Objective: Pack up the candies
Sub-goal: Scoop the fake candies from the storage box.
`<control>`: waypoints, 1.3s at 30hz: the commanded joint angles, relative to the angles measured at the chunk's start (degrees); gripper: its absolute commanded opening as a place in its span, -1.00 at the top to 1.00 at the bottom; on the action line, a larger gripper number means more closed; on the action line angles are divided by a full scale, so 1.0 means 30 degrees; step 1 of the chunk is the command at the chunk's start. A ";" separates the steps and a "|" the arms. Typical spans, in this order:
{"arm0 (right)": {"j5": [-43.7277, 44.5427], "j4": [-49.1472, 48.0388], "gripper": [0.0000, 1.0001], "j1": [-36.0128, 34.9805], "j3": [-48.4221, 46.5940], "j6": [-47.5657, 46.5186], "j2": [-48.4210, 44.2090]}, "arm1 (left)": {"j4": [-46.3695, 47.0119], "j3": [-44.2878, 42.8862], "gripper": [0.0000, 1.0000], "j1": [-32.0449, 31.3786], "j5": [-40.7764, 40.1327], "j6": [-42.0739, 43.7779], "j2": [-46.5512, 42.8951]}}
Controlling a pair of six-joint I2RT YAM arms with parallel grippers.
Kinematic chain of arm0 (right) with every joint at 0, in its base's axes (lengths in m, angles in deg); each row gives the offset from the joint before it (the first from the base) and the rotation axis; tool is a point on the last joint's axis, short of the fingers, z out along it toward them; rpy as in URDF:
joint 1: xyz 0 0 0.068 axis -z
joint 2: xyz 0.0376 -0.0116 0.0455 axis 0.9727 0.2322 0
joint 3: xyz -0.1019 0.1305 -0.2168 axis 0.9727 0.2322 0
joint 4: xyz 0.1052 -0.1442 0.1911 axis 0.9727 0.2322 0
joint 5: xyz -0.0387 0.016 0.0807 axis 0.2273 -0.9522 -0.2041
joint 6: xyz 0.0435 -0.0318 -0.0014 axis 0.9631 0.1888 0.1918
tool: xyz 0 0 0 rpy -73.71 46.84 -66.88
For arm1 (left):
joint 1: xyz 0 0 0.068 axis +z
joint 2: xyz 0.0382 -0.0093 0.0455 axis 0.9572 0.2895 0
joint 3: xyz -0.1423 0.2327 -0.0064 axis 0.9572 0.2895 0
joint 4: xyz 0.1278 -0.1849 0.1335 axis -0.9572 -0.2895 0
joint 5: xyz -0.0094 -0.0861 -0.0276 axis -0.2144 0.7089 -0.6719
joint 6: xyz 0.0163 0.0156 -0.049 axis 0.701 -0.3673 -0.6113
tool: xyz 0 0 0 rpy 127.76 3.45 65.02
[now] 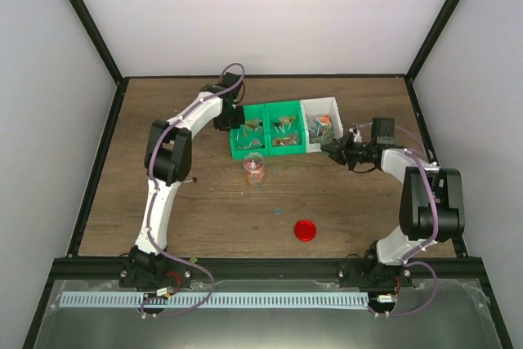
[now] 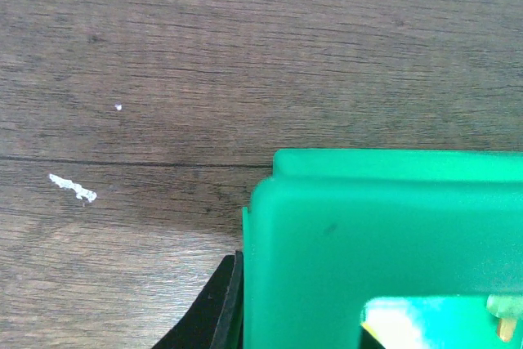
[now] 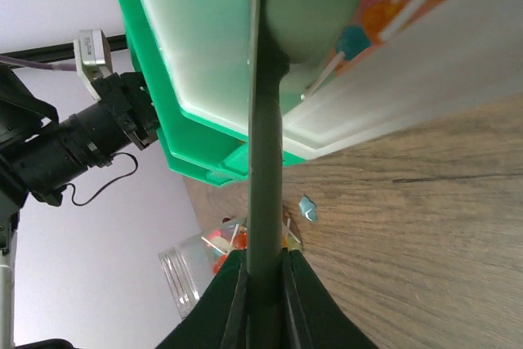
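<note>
Toward the upper middle of the tabletop (image 1: 204, 210), three bins side by side: left green bin (image 1: 255, 108), middle green bin (image 1: 286, 153), white bin (image 1: 320, 102) at the right end, all loaded with the candies (image 1: 284, 130). Just below the left green bin, a small clear jar (image 1: 255, 166) with a few sweets inside; well apart, lower right of centre, a round red lid (image 1: 305, 230). At the row's left end, left gripper (image 1: 232, 123), jaws together; from its wrist, only one dark finger (image 2: 219, 308) seen, lying flush against the green outer wall (image 2: 368, 234), the rest hidden behind that wall, so any grip on it not confirmable. At the white bin's lower right corner, right gripper (image 1: 333, 150), jaws clamped on a thin grey strip (image 3: 265, 145) running up across the white bin (image 3: 204, 30) and blocking mid-frame; whether part of that bin, cannot tell. Behind the strip, orange and pink sweets on sticks (image 3: 384, 14); lower left, the jar (image 3: 184, 271); beside the strip, one small blue wrapped piece (image 3: 308, 208) loose on the wood.
</note>
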 commanded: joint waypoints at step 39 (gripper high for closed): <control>0.1287 0.2170 0.99 0.1533 0.0859 -0.3104 -0.4998 | 0.0582 0.0357 0.91 -0.0127 0.1046 -0.0413 0.0223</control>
